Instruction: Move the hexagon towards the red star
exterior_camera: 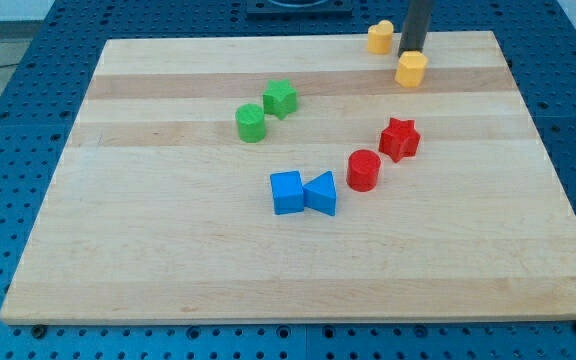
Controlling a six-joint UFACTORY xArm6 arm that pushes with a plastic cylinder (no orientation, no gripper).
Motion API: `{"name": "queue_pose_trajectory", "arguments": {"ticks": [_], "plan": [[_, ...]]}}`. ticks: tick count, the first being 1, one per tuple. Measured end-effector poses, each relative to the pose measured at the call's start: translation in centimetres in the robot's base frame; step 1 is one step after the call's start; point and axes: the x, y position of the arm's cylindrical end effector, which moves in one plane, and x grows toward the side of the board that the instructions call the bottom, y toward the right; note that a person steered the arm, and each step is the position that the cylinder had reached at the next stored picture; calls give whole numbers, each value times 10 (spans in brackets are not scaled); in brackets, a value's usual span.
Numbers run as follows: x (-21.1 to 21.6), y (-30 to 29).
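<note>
Trouble, as we read it, runs across the board [168, 260] from the view's left to its right. Farthest left sit the green cylinder [251, 123] and the green block [280, 98], close together and well apart from our work; we judge them safe. Next come the blue cube [287, 192] and the blue triangular block [321, 193], touching each other, also off any likely path. Then the red cylinder [364, 170] lies just beside the red star [400, 138], down and to its left: a hard shove could drive the star into it. Near the view's top, a second yellow block [380, 37] stands left of the rod and could get clipped if we swing that way. We have no jaws to open or close, only my tip [410, 52], which sits just behind the yellow hexagon [412, 69], apparently touching its far edge. The hexagon lies above the star, slightly right. An off-centre push may let it slip sideways past the star
</note>
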Motion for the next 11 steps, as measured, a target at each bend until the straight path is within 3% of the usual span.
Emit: {"name": "queue_pose_trajectory", "arguments": {"ticks": [1,3,6,8,11], "plan": [[28,8],[44,31],[30,-14],[67,-16],[72,-16]]}}
